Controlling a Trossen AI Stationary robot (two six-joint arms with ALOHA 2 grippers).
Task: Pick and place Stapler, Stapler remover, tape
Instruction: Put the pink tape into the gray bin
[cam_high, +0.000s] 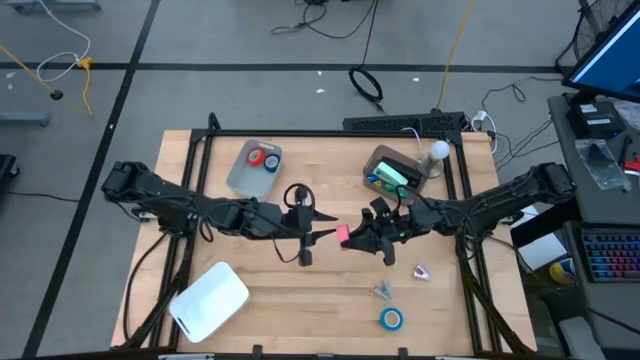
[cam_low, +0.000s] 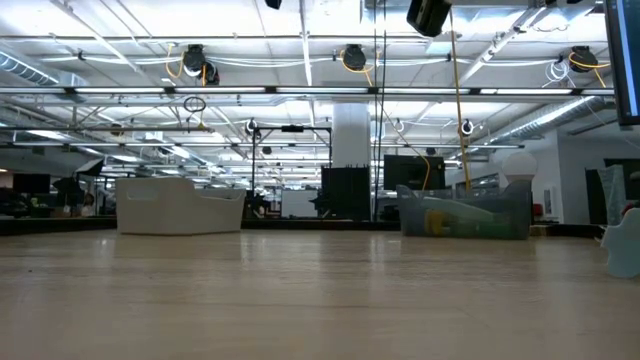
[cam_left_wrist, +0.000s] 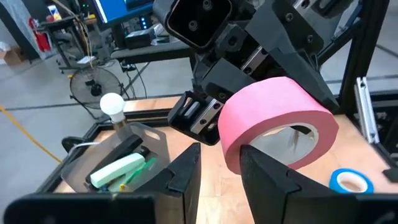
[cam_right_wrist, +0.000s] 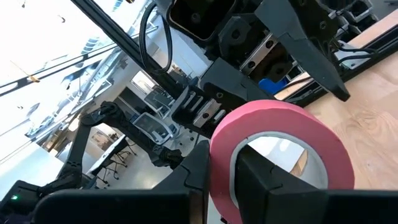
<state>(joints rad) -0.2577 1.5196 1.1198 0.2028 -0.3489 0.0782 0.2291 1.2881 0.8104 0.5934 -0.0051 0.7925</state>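
pink tape roll (cam_high: 344, 235) hangs mid-table between both grippers. right gripper clamps its wall, left gripper (cam_high: 326, 236) is still part open.

Both arms meet over the table's (cam_high: 320, 300) centre. Left gripper (cam_high: 322, 236) comes from the left edge, right gripper (cam_high: 358, 238) from the right edge, one tape roll (cam_high: 343, 236) between them, off the surface, right gripper's fingers pinching its rim, left gripper's still part open. Tray (cam_high: 240, 178) near the back edge, left of centre, two tape rolls (cam_high: 264, 159) in it. Bin (cam_high: 383, 160) near the back-right corner, markers (cam_high: 393, 175) in it, bulb (cam_high: 439, 151) just beside it. Lid (cam_high: 208, 299) at the front-left corner. Another tape roll (cam_high: 392, 319) near the front edge, right of centre; two metal pieces (cam_high: 400, 282) just behind it.
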